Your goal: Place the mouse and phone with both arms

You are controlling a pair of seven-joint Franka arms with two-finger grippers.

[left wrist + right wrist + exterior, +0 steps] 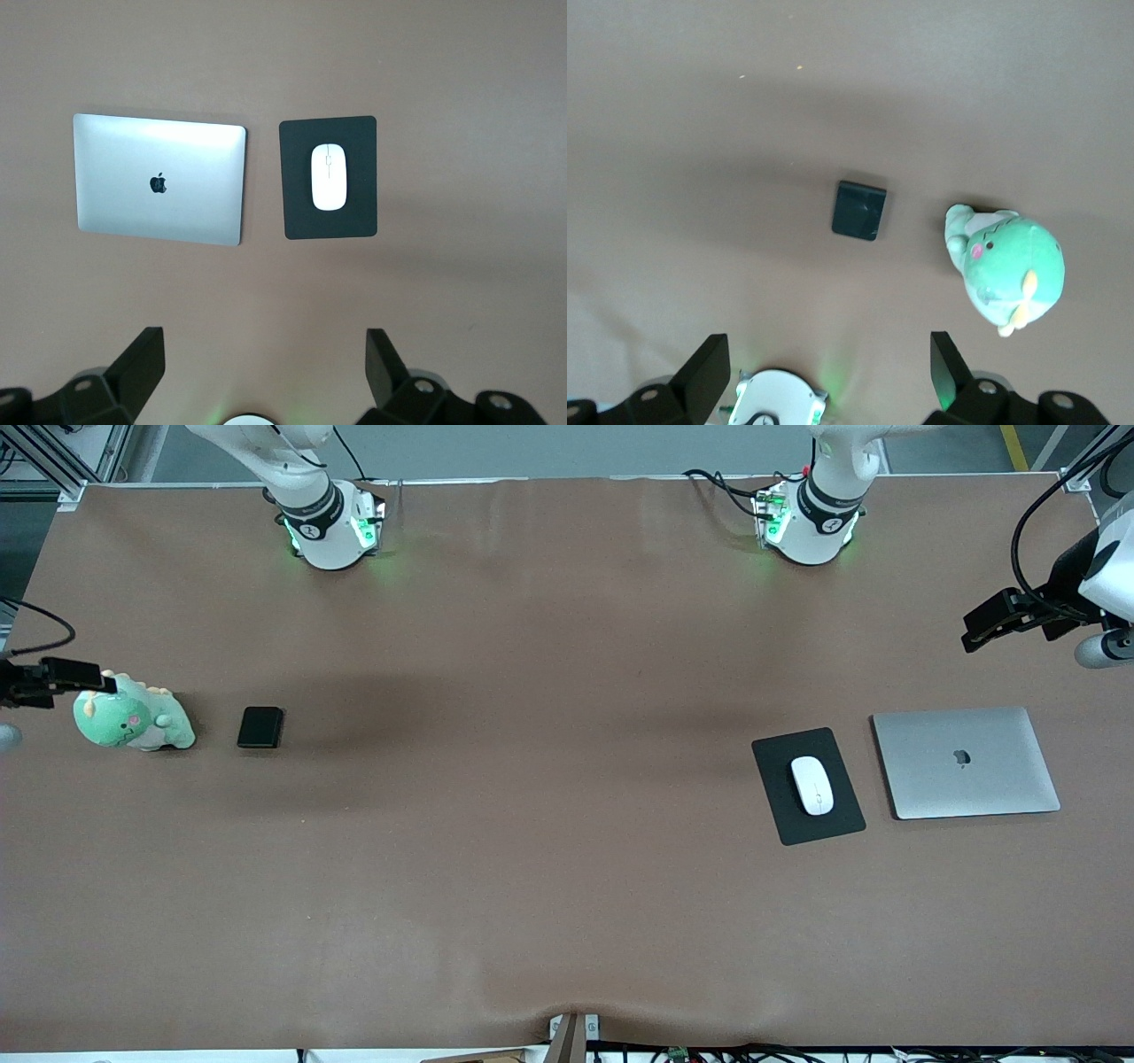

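Both pincers (261, 367) (826, 367) spread and empty, seemingly partly cut off at the front view's edges.

Surface: brown table (532, 886).
Under left gripper's (266, 363) open jaws: laptop (966, 762), mouse pad (808, 786).
Under right gripper's (830, 363) open jaws: phone (260, 727), dinosaur plush (133, 719).

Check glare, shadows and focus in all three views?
Front view: even light, broad soft shadow bands on the table near the phone and mouse pad; green base glow. Left wrist view: bright sheen on the laptop lid, mouse sharp. Right wrist view: wide soft shadow across the phone; plush toy in focus.
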